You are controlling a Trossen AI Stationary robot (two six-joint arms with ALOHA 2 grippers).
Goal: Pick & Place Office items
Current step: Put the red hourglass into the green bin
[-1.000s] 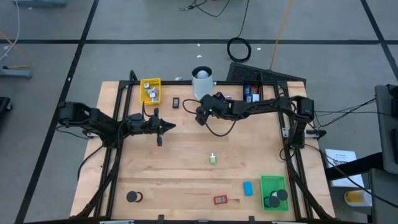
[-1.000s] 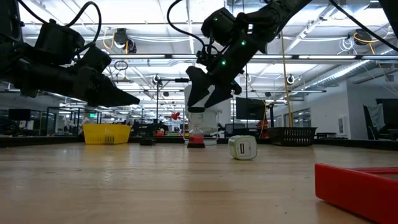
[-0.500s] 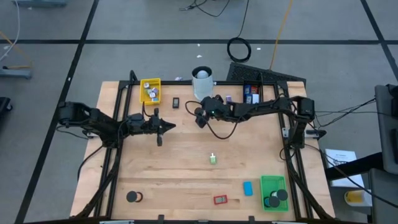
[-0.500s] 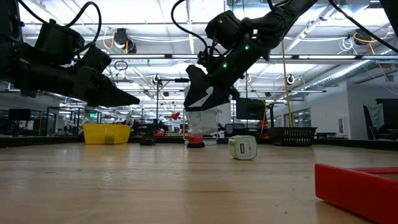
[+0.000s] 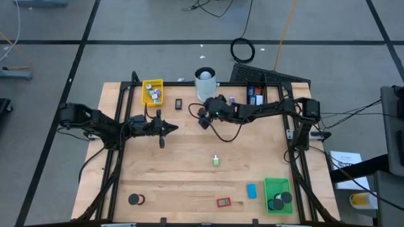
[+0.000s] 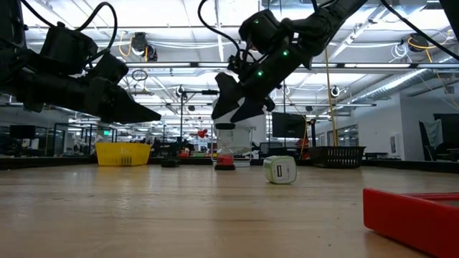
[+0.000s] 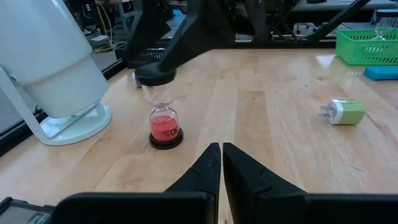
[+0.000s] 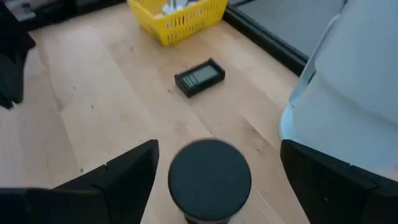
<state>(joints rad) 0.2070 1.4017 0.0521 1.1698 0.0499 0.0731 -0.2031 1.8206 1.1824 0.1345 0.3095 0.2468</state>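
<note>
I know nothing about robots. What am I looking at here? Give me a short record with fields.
Right gripper: open, fingers either side of the hourglass's black top, above it
Hourglass: upright, red sand, beside the tall white cylinder
Left gripper: shut, empty, waiting above the table's left side
Yellow tray: holds small items
Green tray: holds black-capped sand timers
Loose on table: white-green plug, blue block, red clip

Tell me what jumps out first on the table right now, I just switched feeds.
The right hand, open, hovers directly over a small sand timer with red sand, standing upright beside the tall white cylinder at the table's far edge. The left hand waits shut, pointing toward it. A green and white plug adapter lies mid-table.
</note>
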